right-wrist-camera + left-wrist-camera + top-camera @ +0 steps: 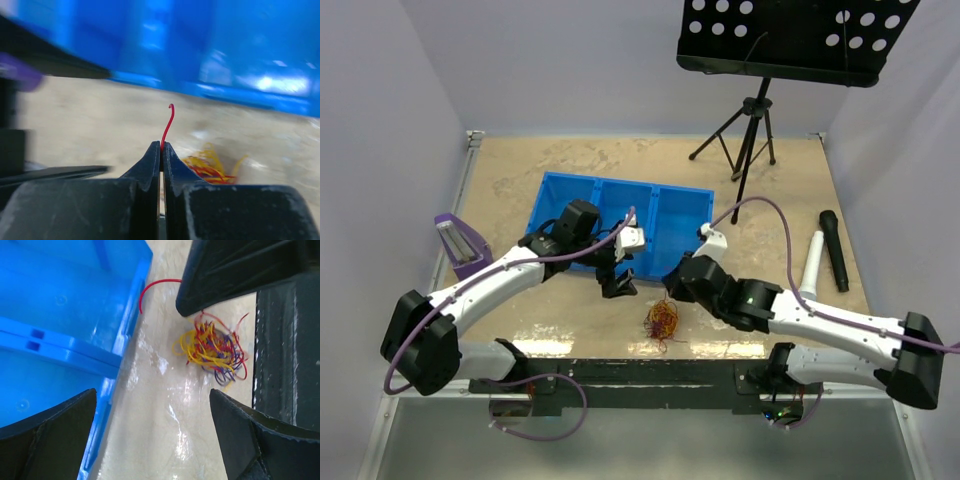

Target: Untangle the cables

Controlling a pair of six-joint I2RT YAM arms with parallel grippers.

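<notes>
Surface [520,170]: a tan, mottled top that is filling the middle of the top view and carrying everything below.
Music stand [790,40]: standing at the upper right of the frame, its black perforated desk overhanging the far right corner.
Blue bin [680,210]: lying at upper centre, divided into three compartments side by side.
Left arm [490,285]: reaching from lower left toward the centre, ending at the bin's near edge.
Right arm [820,325]: reaching from lower right toward the centre.
Left hand [615,285]: hovering just beside the bin's near wall with its fingers [55,440] spread wide and holding nothing.
Right hand [161,150]: hanging just above the tangle, its fingers pressed together and pinching a single red wire.
White microphone [812,265] and black microphone [834,250]: lying side by side at the right of the frame, well apart from the wires.
Purple object [458,243]: sitting at the left edge of the surface.
Cables [662,322]: lying in one curly knot of red, yellow and purple strands at lower centre, near the bin and between the two hands.
Red wire [167,127]: sticking up out of the right hand's tips and curling into a small hook at its free end.
</notes>
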